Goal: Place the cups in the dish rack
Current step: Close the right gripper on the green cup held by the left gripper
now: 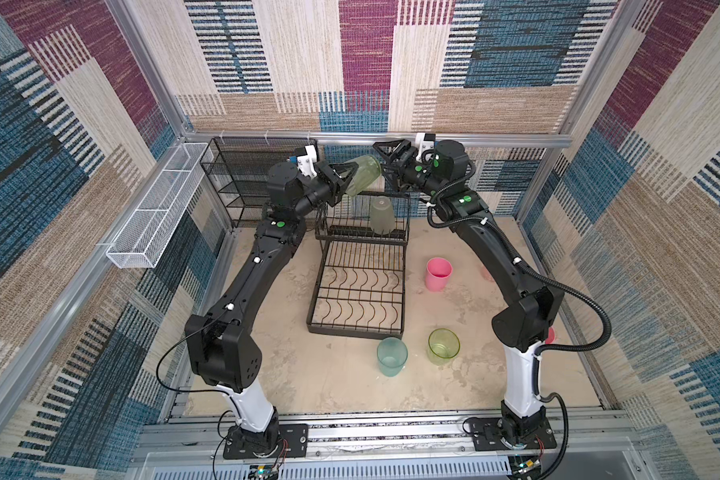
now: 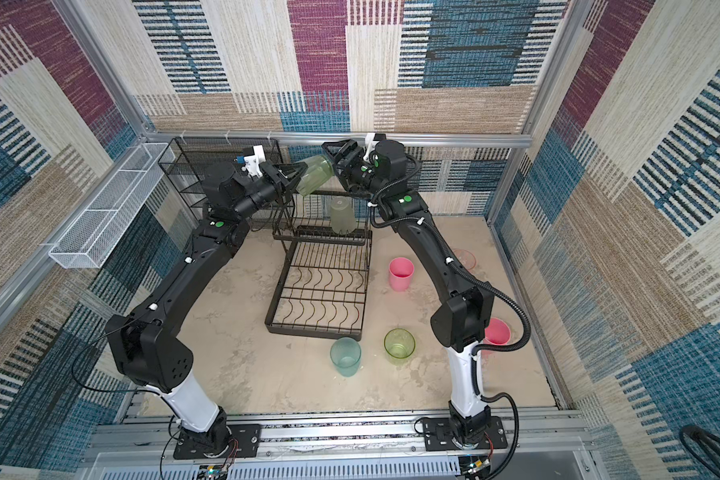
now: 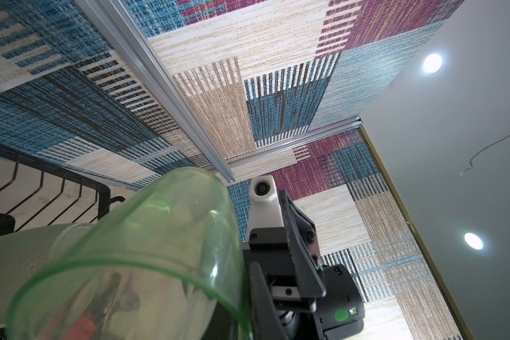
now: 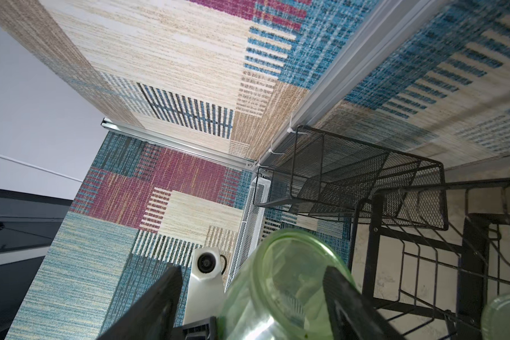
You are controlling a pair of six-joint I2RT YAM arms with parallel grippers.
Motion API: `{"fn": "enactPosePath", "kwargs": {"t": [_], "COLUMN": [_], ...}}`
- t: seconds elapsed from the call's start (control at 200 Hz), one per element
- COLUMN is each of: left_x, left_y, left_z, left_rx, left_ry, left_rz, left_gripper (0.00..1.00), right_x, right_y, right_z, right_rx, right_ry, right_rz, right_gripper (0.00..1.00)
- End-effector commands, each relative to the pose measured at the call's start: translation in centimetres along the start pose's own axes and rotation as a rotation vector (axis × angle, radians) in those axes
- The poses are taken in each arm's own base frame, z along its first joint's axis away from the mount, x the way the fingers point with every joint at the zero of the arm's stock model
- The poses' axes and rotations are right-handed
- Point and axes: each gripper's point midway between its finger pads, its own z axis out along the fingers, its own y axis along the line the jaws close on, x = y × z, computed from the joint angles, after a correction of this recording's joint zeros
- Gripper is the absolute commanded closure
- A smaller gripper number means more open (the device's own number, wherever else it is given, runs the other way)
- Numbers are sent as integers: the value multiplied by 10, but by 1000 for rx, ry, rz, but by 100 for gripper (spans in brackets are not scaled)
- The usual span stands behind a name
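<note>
Seven cups in sight, only one of them home: frosted cup (image 1: 381,216) upside down on the raised shelf (image 1: 350,237) of the dish rack (image 1: 356,332). Second one in transit: green cup (image 1: 364,172) aloft on its side, above that shelf, slung between the two arms. Left fingers (image 1: 341,171) clenched on its rim end, pinching the wall. Right fingers (image 4: 156,300) spread wide astride its base end, one standing apart from the plastic in the right wrist view, the other overlapping it; no grasp there yet, as far as can be told. Looks like a handover, probably to turn the cup mouth-down before setting it beside the frosted one.

Five left standing upright on the desk (image 1: 292,365):
- pink cup (image 1: 437,274) just right of the low tray (image 1: 403,291)
- teal cup (image 1: 391,357) and lime cup (image 1: 443,347) near the tray's front edge
- second pink cup (image 2: 497,330) half hidden behind the right arm (image 2: 460,316) at its elbow
- clear pink cup (image 2: 466,257), faint, beyond the same arm's forearm

Low tray bare of cups. Roughly one-seventh done, with a second close; bulk of the loading ahead.
</note>
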Motion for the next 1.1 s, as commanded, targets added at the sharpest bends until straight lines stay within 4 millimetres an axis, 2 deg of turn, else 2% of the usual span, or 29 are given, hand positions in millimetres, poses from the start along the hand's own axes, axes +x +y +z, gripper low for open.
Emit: {"fn": "enactPosePath", "kwargs": {"t": [0.0, 0.13, 0.476, 0.886, 1.037, 1.092], "left_x": [-4, -4, -5, -3, -2, -2], "left_y": [-22, -23, -22, -8, -3, -2], "left_z": [-5, -7, -5, 3, 4, 4], "left_rx": [65, 68, 96, 102, 101, 97], "left_ry": [-23, -31, -35, -25, -26, -25], "left_rz": [27, 30, 13, -25, -33, -35], "left_gripper": [93, 93, 93, 93, 92, 92], "right_x": [-3, -4, 13, 27, 30, 31], "right_y": [-7, -9, -14, -17, -21, -20], "right_z": [1, 2, 17, 32, 35, 36], "right_rx": [41, 53, 53, 36, 42, 37], "right_ry": [-23, -35, 7, 43, 45, 48], "right_rz": [41, 43, 53, 75, 78, 74], "right_gripper": [21, 22, 21, 21, 25, 32]}}
